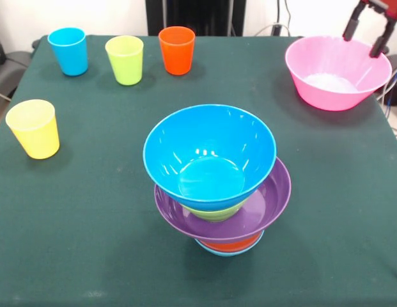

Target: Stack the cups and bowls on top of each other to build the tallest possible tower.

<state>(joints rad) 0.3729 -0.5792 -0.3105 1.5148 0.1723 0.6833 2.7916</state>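
The tower (218, 192) stands at the middle front: a deep blue bowl (210, 153) on top, then a green bowl (217, 213), a wide purple bowl (256, 214), an orange bowl (233, 244) and a light-blue bowl (225, 251) lowest. The large pink bowl (335, 73) sits alone at the far right. A blue cup (68, 51), a lime green cup (124, 59) and an orange cup (177, 50) stand upright in a row at the far left. A yellow cup (34, 128) stands at the left edge. My gripper (365, 37) is open and empty, just above the pink bowl's far rim.
The dark green tablecloth (89, 224) covers the table. The robot's black pedestal (195, 16) stands at the far side, behind the orange cup. Cables (275, 29) lie beyond the far edge.
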